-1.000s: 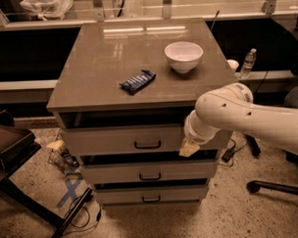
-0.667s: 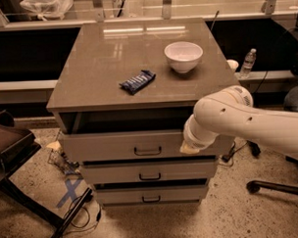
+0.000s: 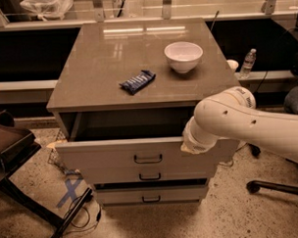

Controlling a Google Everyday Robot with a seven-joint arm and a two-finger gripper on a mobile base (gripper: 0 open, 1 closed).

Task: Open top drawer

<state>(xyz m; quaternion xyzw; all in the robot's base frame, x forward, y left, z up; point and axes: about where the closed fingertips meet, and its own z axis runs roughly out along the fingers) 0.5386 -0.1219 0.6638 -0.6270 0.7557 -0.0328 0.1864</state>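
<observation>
The top drawer of the grey-beige cabinet stands pulled out toward me, its dark inside showing under the cabinet top. Its small dark loop handle sits at the middle of the front. My gripper is at the right end of the drawer's front edge, at the end of the white arm that reaches in from the right. The arm's wrist hides the fingers.
On the cabinet top lie a blue snack packet and a white bowl. Two shallower drawers sit below. A dark chair stands left, a water bottle and a chair base right. Cables lie on the floor.
The top drawer has slid further out toward me, showing more of its inside. My gripper and arm have moved with its front edge, toward me.
</observation>
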